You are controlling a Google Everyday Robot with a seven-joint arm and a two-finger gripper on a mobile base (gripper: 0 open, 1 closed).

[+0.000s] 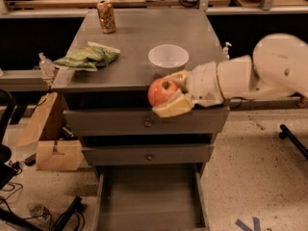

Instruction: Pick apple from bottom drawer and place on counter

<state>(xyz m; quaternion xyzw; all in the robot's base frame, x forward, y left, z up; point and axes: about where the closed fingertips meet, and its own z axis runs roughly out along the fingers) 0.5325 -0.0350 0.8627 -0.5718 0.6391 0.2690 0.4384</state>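
The jaws are clamped around the apple (162, 91) at the front edge of the counter (144, 37).

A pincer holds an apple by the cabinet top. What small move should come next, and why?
Probably lift slightly and move in over the counter, clear of the white bowl: the pincer grips the apple at the counter's front edge.

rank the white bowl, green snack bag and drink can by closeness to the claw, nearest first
The claw sits at the grey metal counter's front edge, shut on the small red-orange apple.
1. Round white bowl: just behind the claw, on the counter.
2. Crumpled green snack bag: left side of the counter.
3. Tan drink can: back left corner, farthest.
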